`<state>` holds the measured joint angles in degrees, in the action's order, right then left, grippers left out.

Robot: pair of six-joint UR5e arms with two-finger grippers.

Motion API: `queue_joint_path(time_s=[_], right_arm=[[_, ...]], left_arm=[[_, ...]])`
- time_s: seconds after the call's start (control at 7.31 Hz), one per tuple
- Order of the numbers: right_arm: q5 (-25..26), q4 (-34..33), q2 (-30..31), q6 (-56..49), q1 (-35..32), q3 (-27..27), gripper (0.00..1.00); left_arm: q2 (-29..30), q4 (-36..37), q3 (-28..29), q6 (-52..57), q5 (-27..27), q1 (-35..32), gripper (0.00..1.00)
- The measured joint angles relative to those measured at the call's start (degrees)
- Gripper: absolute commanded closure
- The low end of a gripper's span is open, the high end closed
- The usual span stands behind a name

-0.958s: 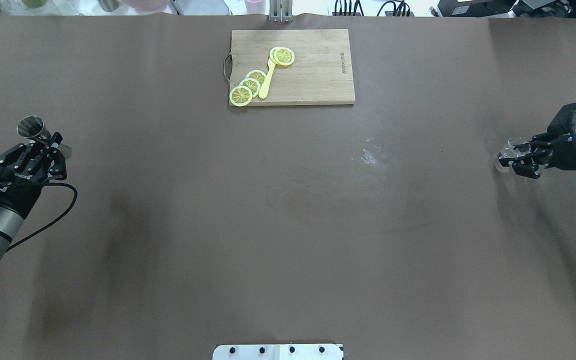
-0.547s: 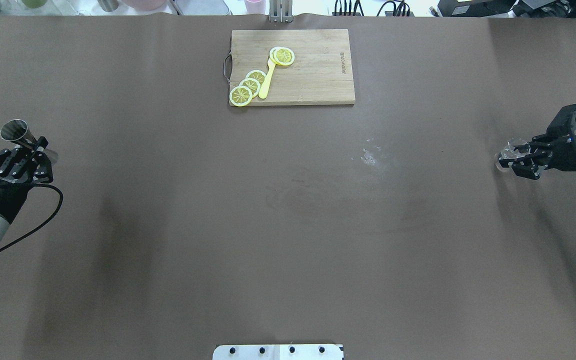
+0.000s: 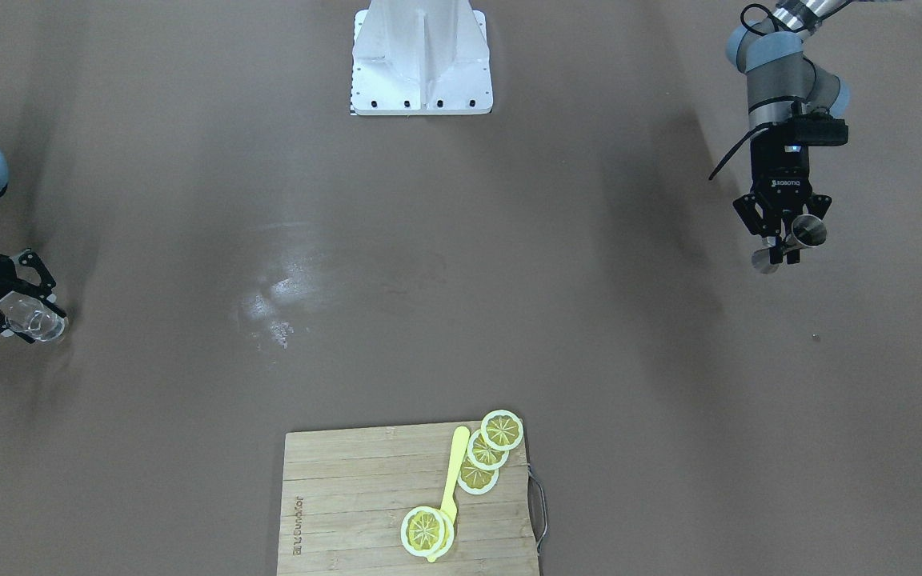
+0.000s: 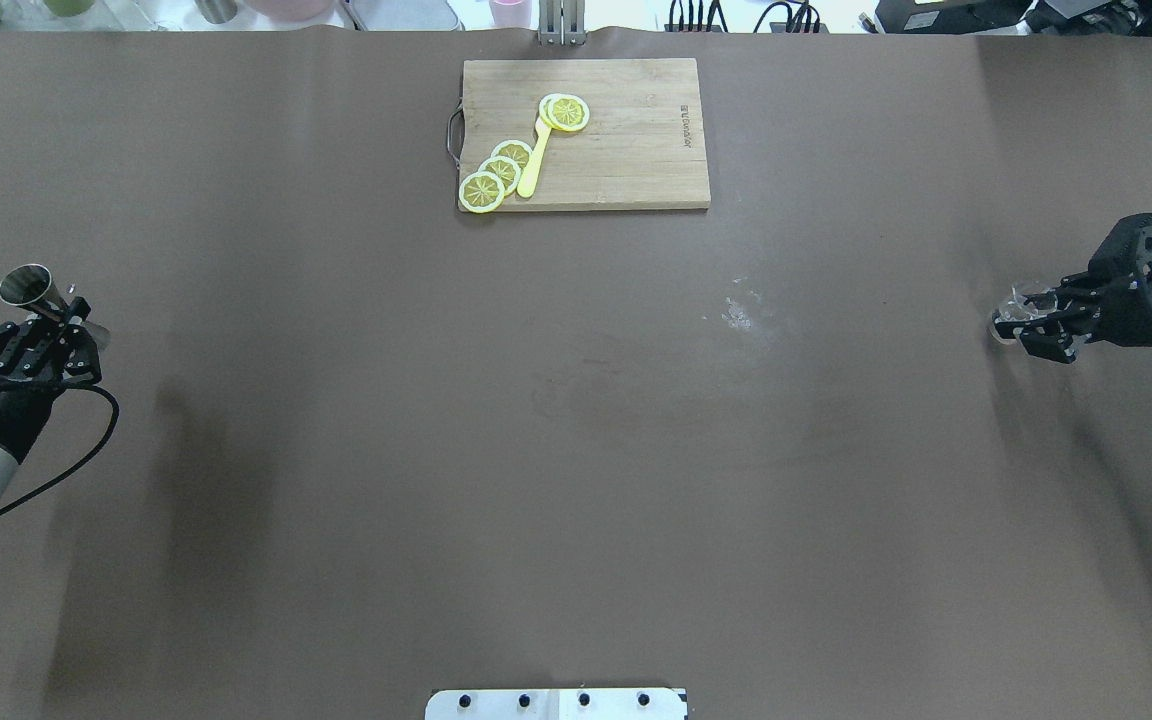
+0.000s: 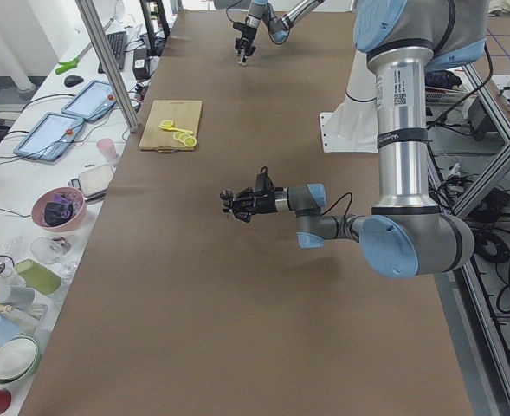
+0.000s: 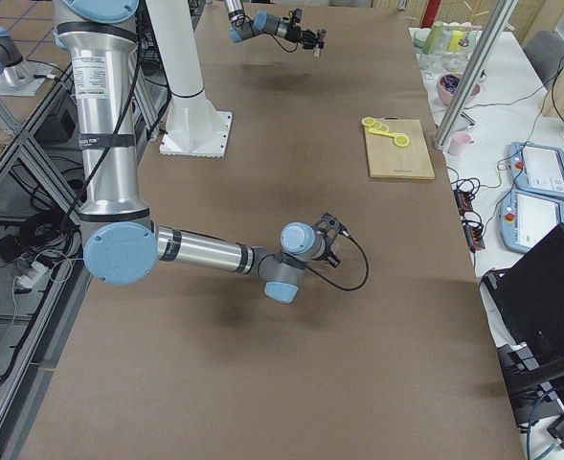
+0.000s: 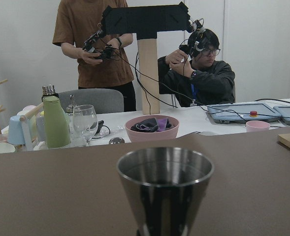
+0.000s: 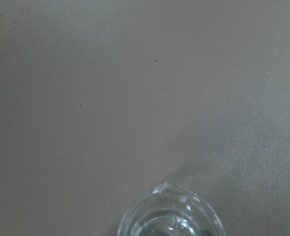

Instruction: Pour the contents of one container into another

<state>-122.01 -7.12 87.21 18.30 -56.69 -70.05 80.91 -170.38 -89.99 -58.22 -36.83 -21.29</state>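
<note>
**Change since the earlier views:** the jigger (image 4: 26, 287) and the left gripper (image 4: 64, 318) have been drawn nearer the left edge of the overhead view and slightly lower. The glass (image 4: 1018, 305) and the right gripper (image 4: 1031, 322) are hardly displaced at the right edge.

**Jigger:** gripped at the waist by the clenched left jaws and lifted clear of the worktop (image 4: 576, 450). The mouth is kept upward in the left wrist view, presumably so that nothing is spilt before pouring. Its contents cannot be made out.

**Glass:** enclosed by the closed right jaws, mouth up and low over the worktop. Whether it rests on the surface cannot be told. It is judged to be held ready as the receiver.

**Arms:** the left forearm is extended with its wrist level. The right forearm is laid low, its camera angled down at the worktop. The two vessels are well apart, so no pour is yet possible.

**Unused:** a cutting board (image 4: 626, 140) with lemon slices (image 4: 496, 175), at the upper centre.
</note>
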Motion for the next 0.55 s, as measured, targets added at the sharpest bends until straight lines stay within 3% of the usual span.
queue_joint_path(time_s=[0.14,0.55], right_arm=[[0.0,0.0,0.1,0.1,0.0,0.0,0.01],[0.0,0.1,0.2,0.1,0.1,0.0,0.0]], left_arm=[[0.0,0.0,1.0,-0.6,0.3,0.3,1.0],[0.1,-0.2,2.0,-1.5,4.1,3.0,1.0]])
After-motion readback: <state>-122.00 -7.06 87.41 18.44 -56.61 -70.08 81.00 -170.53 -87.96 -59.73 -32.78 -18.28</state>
